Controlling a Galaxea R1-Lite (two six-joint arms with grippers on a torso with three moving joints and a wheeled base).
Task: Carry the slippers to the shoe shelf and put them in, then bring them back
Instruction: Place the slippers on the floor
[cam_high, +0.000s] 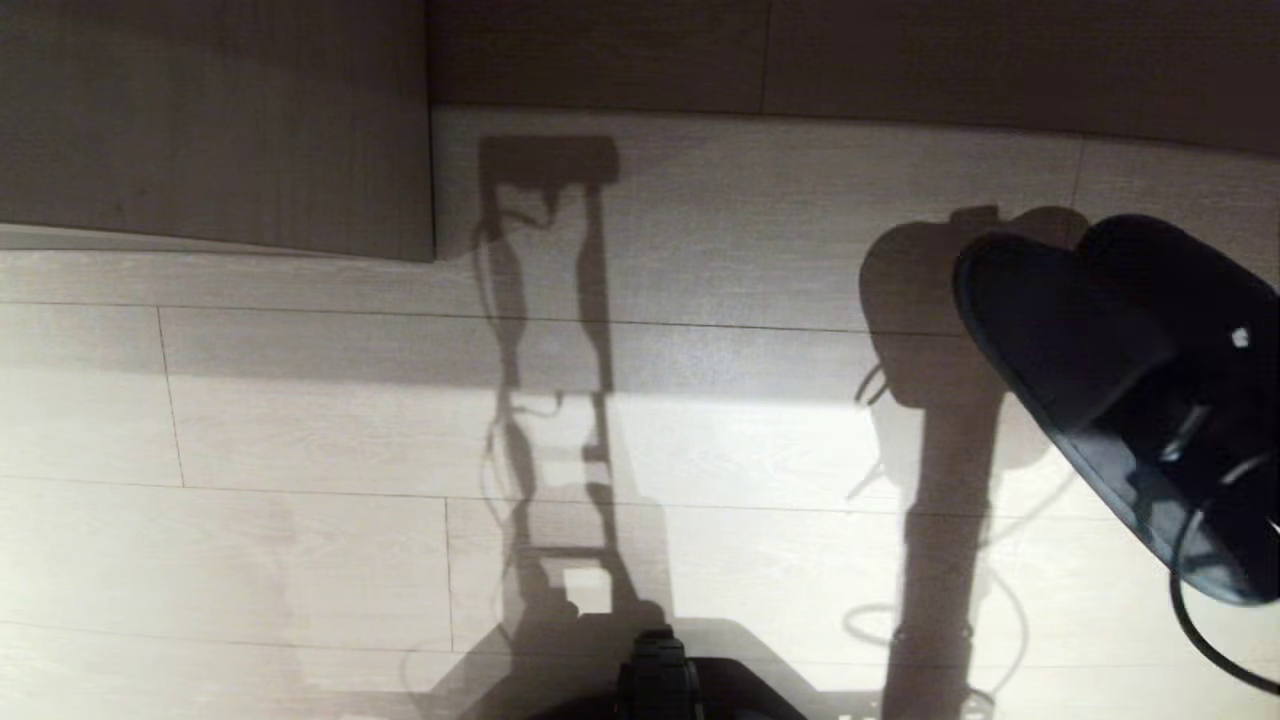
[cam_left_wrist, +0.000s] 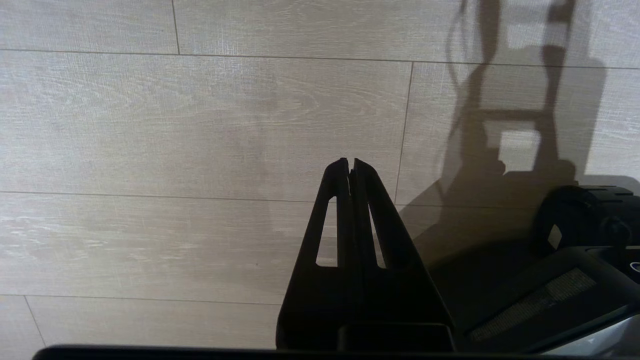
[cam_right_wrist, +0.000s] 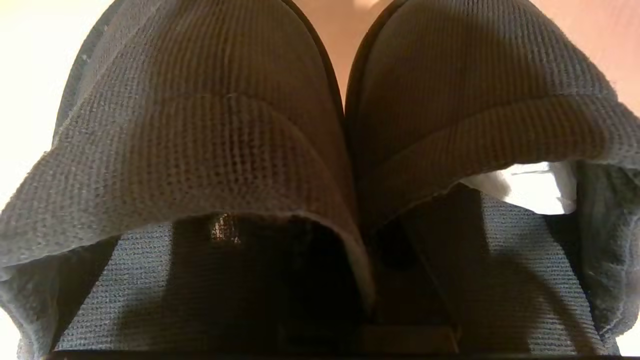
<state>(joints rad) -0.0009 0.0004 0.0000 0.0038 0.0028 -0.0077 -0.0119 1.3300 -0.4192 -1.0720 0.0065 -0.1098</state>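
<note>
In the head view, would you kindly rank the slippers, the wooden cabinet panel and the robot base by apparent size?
1. wooden cabinet panel
2. slippers, though they are held up nearer the camera
3. robot base, mostly cut off

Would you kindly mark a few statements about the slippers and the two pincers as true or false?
1. The slippers are lifted off the floor. True.
2. The left pincer holds one slipper. False: it is shut and empty, over bare floor.
3. The right pincer grips the pair where the two slippers meet. True.
4. The slippers lie apart from each other. False: they are pressed side by side.
</note>
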